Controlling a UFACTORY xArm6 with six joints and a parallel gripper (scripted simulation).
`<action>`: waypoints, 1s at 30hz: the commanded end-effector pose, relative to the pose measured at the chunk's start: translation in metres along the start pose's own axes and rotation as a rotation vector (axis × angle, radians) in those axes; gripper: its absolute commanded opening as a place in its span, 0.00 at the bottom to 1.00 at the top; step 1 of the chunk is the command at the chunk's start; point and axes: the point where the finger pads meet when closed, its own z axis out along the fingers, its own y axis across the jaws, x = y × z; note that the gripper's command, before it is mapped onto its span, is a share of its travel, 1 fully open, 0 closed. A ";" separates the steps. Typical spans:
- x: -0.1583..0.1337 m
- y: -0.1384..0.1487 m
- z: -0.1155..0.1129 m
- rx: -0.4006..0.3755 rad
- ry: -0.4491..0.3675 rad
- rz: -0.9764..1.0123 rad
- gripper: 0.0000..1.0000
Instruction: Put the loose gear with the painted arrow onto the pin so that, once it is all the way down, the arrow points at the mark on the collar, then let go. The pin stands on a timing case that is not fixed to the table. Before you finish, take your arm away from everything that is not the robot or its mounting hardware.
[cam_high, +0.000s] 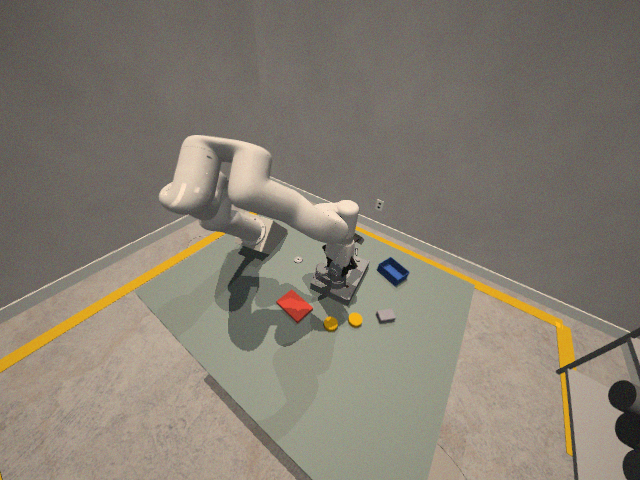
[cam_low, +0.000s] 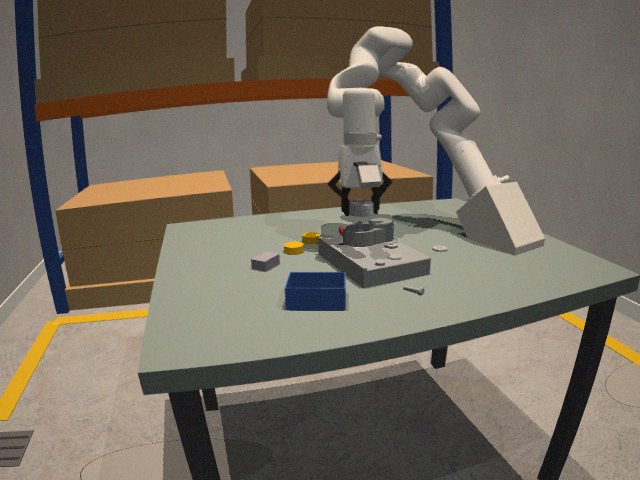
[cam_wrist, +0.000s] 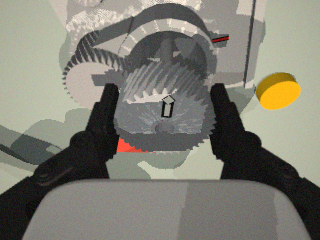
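A pale green table (cam_low: 217, 330) on dark legs carries the grey timing case (cam_low: 379, 263) near its middle, with the arm's slanted white base (cam_low: 509, 227) at the far right. Around the case lie a blue bin (cam_low: 315, 291), a small grey block (cam_low: 265, 260), two yellow discs (cam_low: 293, 248), a red plate (cam_high: 294, 305), a bolt (cam_low: 414, 289) and a washer (cam_low: 439, 248).

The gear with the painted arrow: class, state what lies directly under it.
Under the gear, shut in the pincer, lie the collar with its red mark and the timing case. The gear covers the pin's top.
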 end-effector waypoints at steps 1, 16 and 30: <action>0.001 0.002 0.005 -0.004 0.003 0.001 0.00; 0.001 0.003 0.015 -0.004 0.003 0.001 0.00; 0.001 0.003 0.015 -0.004 0.003 0.001 0.00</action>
